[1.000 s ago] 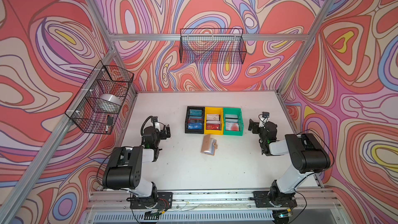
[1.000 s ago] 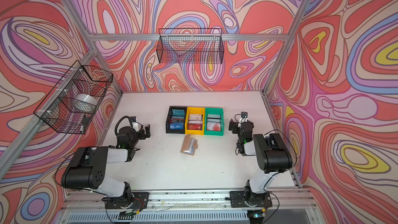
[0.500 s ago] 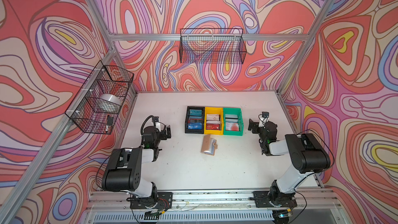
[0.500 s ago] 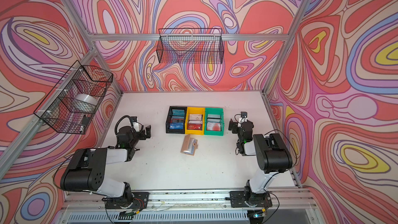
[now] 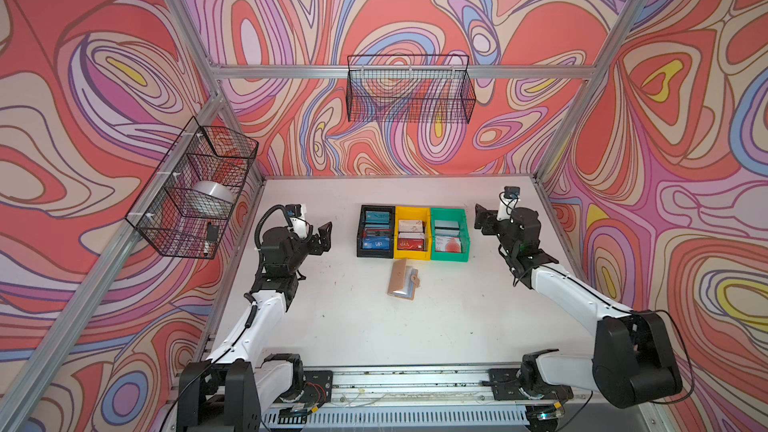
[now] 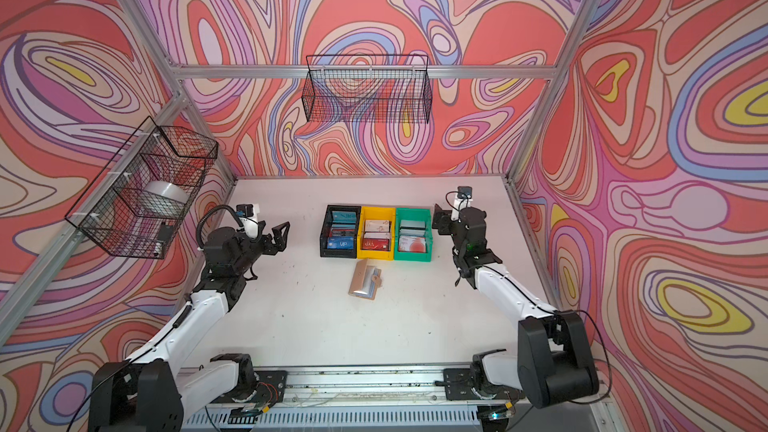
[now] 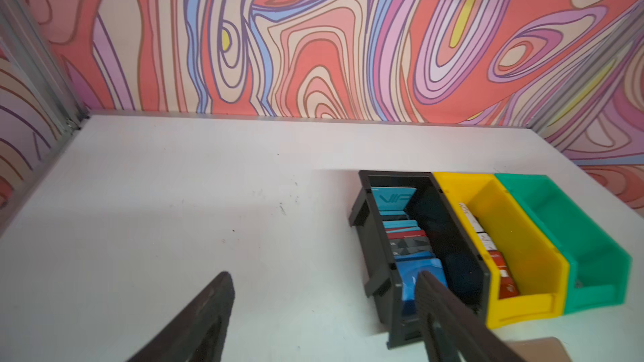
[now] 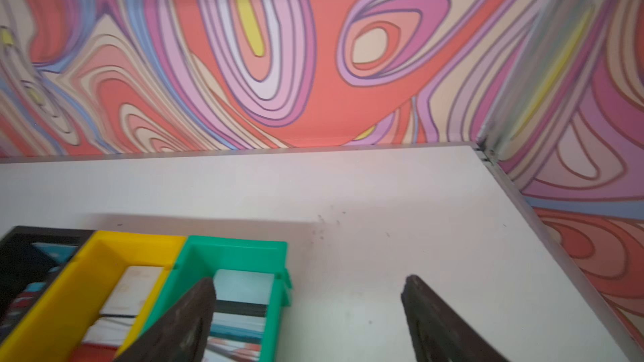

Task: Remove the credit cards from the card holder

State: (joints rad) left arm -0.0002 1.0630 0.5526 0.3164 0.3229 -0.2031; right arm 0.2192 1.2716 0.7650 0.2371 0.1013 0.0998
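Bench [image 5: 332, 326]: white and lightly marked.

Card holder [image 5: 402, 279] [image 6: 365, 279]: lies flat near the middle of the bench, just on the near-edge side of the yellow bin [image 5: 411, 213], close to it but apart. The tan cover is uppermost and bluish sleeve pages show along one side. Whether those pages hold cards cannot be told.

Bins: the black bin [image 5: 376, 210], the yellow bin and the green bin [image 5: 449, 213] stand side by side in a row, touching. A blue VIP card [image 5: 377, 243] stands in the black bin, a dark red card [image 5: 410, 245] in the yellow and a pale card with red blotches [image 5: 448, 245] in the green.

Left gripper [image 5: 325, 238] [image 7: 324, 276]: jaws apart, nothing between them. It is raised towards the left edge, well apart from the holder.

Right gripper [image 5: 478, 220] [image 8: 309, 280]: jaws wide, holding nothing. It is raised beside the green bin, on the right-edge side
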